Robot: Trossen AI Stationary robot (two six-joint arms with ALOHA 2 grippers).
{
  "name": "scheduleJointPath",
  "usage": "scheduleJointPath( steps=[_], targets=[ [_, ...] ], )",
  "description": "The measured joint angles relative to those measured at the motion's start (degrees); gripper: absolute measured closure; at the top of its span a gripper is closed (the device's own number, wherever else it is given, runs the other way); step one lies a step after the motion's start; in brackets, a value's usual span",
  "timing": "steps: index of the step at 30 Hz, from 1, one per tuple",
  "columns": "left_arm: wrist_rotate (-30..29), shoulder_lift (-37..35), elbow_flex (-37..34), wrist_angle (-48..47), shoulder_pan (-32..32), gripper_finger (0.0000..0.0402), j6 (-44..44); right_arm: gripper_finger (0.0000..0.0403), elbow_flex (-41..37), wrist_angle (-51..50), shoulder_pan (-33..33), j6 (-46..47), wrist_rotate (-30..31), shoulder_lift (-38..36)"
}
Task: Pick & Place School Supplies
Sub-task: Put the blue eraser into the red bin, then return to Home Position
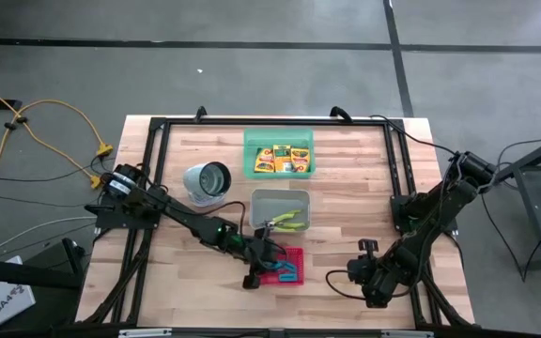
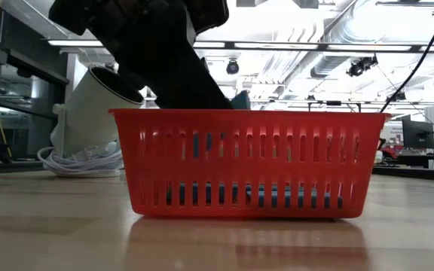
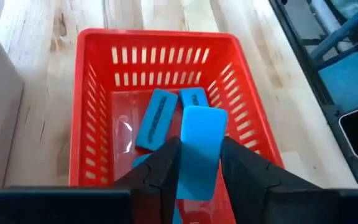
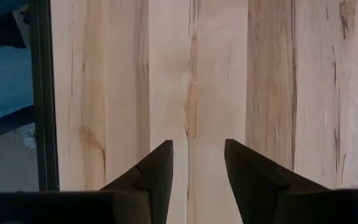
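- One light-blue piece (image 3: 199,149) sits between the fingers of the left gripper (image 3: 199,171), over the red tray (image 3: 92,112); whether they clamp it or are letting go, I cannot tell.
- It looks light, stiff and smooth, so probably slippery; its long flat sides seem best to take hold of.
- At least three more blue pieces (image 3: 157,118) lie in the tray.
- The tray's slotted walls crowd the fingers; the grey tray (image 1: 281,208) stands just beside.
- Right gripper (image 4: 196,165) waits over bare surface (image 4: 197,74), fingers apart, empty.
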Motion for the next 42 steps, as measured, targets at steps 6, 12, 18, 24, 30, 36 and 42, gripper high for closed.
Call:
scheduleJointPath(
  steps=[6, 12, 18, 24, 30, 36, 42],
  targets=[
    [0.61, 0.0, 0.0, 1.16, -0.02, 0.0269, -0.09, 0.0266, 0.0, -0.04, 0.0, 0.0, -0.01, 0.0],
    [1.71, 0.0, 0.0, 2.97, -0.02, 0.0267, 0.0, 0.0266, 0.0, -0.03, -0.02, 0.0, 0.0, 0.0],
    [1.73, 0.0, -0.02, 6.84, -0.04, 0.0268, 5.19, 0.0266, 0.0, -0.02, 0.0, 0.0, 0.15, 0.0],
    [1.7, -0.51, -0.02, 12.11, -0.07, 0.0269, 8.37, 0.0266, 0.0, -0.02, -0.02, -0.02, 1.5, 0.0],
    [1.55, -4.04, -0.04, 11.79, 0.09, 0.0269, 8.39, 0.0266, 0.0, 0.01, -0.24, -0.57, 1.52, 0.0],
    [1.49, -9.13, -0.02, 8.87, -0.32, 0.0269, 8.39, 0.0266, 0.0, 1.87, -1.4, -4.7, 1.54, 0.0],
    [2.18, -13.97, -0.02, 1.07, -0.85, 0.0269, 1.89, 0.0266, 0.0, 4.07, -3.85, -9.58, 3.72, 0.0]
  ],
)
